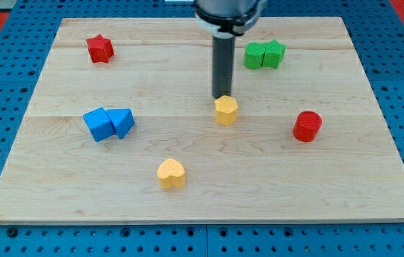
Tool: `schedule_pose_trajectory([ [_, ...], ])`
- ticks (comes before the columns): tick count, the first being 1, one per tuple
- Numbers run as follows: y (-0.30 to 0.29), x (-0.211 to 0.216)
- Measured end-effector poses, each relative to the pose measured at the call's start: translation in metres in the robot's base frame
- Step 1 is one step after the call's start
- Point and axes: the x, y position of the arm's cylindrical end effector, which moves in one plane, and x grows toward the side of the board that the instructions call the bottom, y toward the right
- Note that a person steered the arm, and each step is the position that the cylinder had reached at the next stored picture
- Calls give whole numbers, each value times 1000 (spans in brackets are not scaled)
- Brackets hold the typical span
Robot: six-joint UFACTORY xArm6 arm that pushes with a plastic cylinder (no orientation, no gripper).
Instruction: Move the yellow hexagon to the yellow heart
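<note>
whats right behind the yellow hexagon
My tip stands just behind the yellow hexagon, at its top edge in the view, touching or nearly so. The rod hides the strip of board directly behind it.

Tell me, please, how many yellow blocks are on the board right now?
2. The yellow hexagon sits near the board's centre, just below my tip. The yellow heart lies toward the view's bottom, left of centre. Nothing looks hidden.
</note>
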Motion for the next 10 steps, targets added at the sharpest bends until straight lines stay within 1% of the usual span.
schedule_pose_trajectory([
  [1,46,0],
  [2,6,0],
  [3,-33,32],
  [4,-20,60],
  [5,47,59],
  [6,79,64],
  [7,46,76],
  [8,-8,93],
  [10,-17,128],
])
